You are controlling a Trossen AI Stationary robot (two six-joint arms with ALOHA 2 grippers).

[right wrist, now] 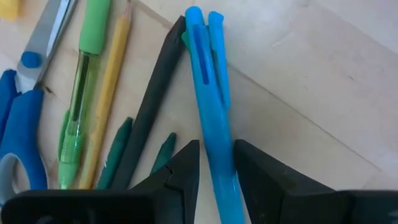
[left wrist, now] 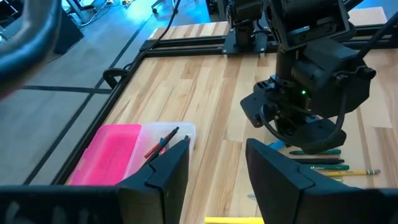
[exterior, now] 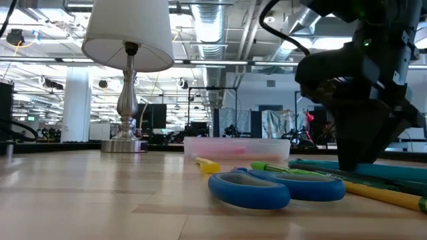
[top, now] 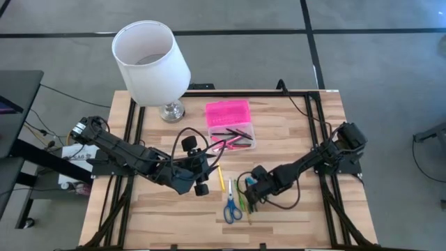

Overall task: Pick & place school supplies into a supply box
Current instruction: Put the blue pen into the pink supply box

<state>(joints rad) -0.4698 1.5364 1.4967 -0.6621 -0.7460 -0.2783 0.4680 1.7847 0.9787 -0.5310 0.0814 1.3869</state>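
Note:
The supply box [top: 232,125] lies open at the table's far middle. Its pink lid [top: 228,110] is folded back, and a few pens rest in the clear base [top: 235,138]. Loose supplies lie near the front edge: blue-handled scissors [top: 231,207], a green pen [right wrist: 81,106], a yellow pencil [right wrist: 109,93], a dark pen [right wrist: 152,99] and a blue pen [right wrist: 211,93]. My right gripper [right wrist: 216,149] is down among them, part open around the blue pen. My left gripper [left wrist: 217,149] hovers open and empty between the box and the supplies [top: 198,178]. My right gripper has the blue pen's barrel [right wrist: 214,127], below the clip end, between its two fingers, not yet pinched. The fingers come from above, pointing down, and lie across the pen. The pen lies flat on the table, against the dark pen.
A white-shaded lamp [top: 155,56] stands at the far left, near the box. A short yellow piece [top: 221,178] lies left of the scissors. A black frame [top: 313,125] runs along the table's sides. Bare wood shows at the near left [top: 139,216].

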